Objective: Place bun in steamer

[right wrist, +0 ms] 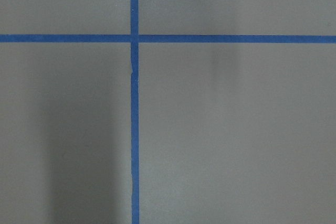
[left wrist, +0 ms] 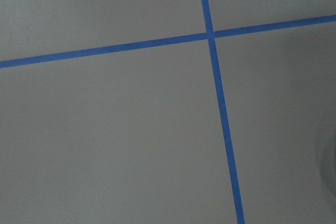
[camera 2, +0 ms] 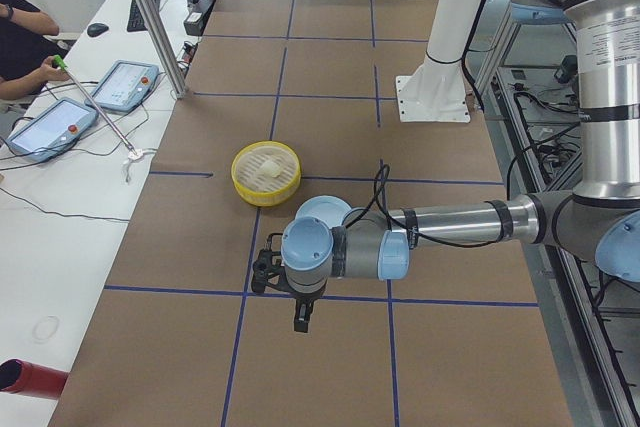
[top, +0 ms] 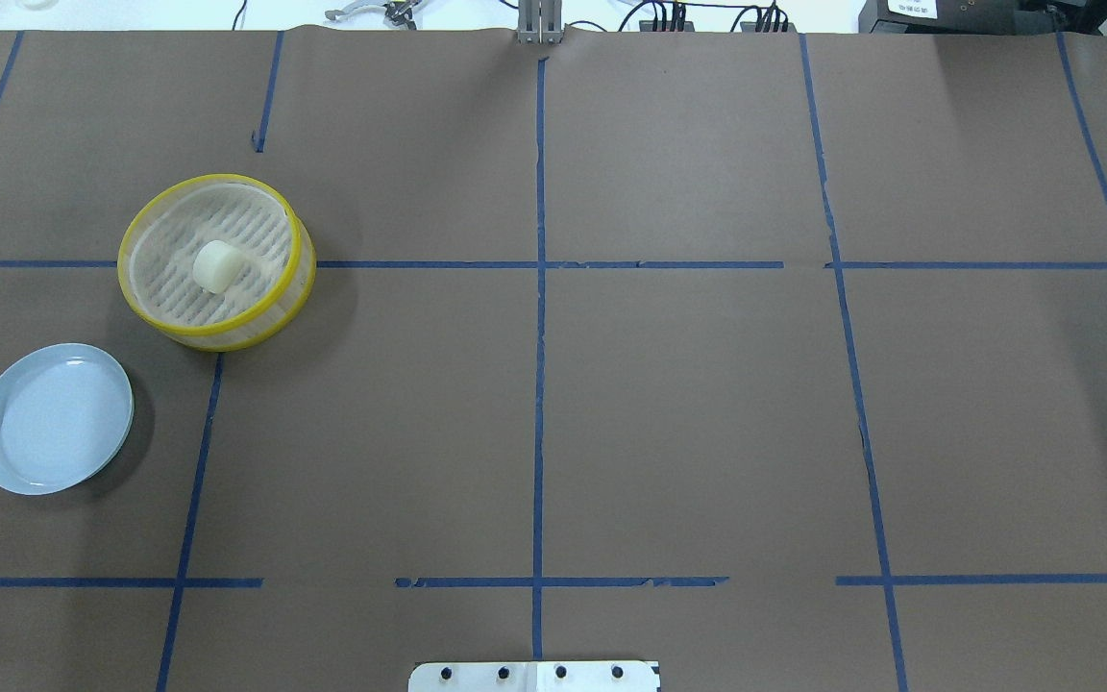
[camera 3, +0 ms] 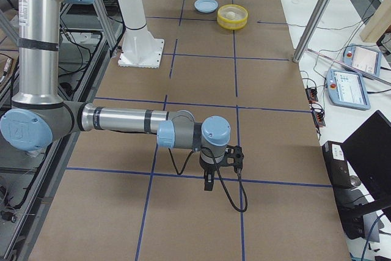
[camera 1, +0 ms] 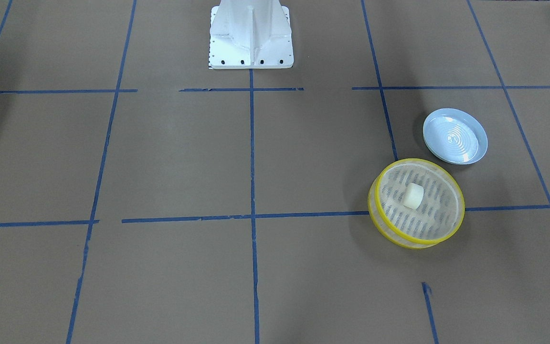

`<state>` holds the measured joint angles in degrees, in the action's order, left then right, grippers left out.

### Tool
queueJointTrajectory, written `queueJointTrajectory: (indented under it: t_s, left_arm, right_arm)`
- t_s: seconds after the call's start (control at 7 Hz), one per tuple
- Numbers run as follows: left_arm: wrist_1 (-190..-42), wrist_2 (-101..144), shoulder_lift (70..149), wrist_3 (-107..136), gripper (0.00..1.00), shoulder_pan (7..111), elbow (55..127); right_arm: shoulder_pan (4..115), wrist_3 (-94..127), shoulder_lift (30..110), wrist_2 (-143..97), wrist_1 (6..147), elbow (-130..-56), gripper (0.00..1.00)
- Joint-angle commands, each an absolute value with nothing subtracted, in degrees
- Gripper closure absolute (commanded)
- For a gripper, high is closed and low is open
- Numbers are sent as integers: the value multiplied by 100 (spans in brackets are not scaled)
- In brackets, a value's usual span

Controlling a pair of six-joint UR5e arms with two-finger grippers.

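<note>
**A:** What is seen at the left of the table (top: 688, 404) in the view from above?

**B:** A light-blue plate (top: 52, 419) is seen there, close to the left edge.

**A:** What is found next?

**B:** The steamer (top: 164, 288) is set a little more to the right and further from the robot. It is near the plate, but the plate is not touched by it. It is placed where two blue tape lines (top: 539, 384) cross.

**A:** Where is the bun?

**B:** The bun (top: 218, 266) is laid inside the steamer, on the mesh floor, close to the middle.

**A:** What is seen in the middle?

**B:** The white robot base (top: 534, 677) is seen at the robot's edge of the table.

**A:** Where is the left gripper?

**B:** The left gripper (camera 2: 299, 325) is shown only in the side view from the left end. It is pointed down over the brown paper, on the near side of the plate and well apart from the steamer. Whether its fingers are apart or together cannot be told. Only brown paper and crossing blue lines are shown by its wrist camera.

**A:** And the right gripper?

**B:** The right gripper (camera 3: 208, 186) is shown only in the side view from the right end. It is pointed down too, at the far end of the table from the steamer. Whether its fingers are apart or together cannot be told either.
</note>
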<state>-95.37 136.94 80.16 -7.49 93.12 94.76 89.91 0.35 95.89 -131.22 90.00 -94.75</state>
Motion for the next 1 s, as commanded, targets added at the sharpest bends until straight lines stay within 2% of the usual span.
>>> queueJointTrajectory:
  t_s: [0.0, 0.86]
  left_arm:
    - [-9246, 13676, 7972, -773, 0, 9316, 9658]
    - [-9088, 13720, 8051, -747, 0, 9299, 9870]
  right_arm:
    - [8991, 35, 9580, -13122, 9000, -9475, 0]
    - [8991, 35, 9589, -13122, 9000, -9475, 0]
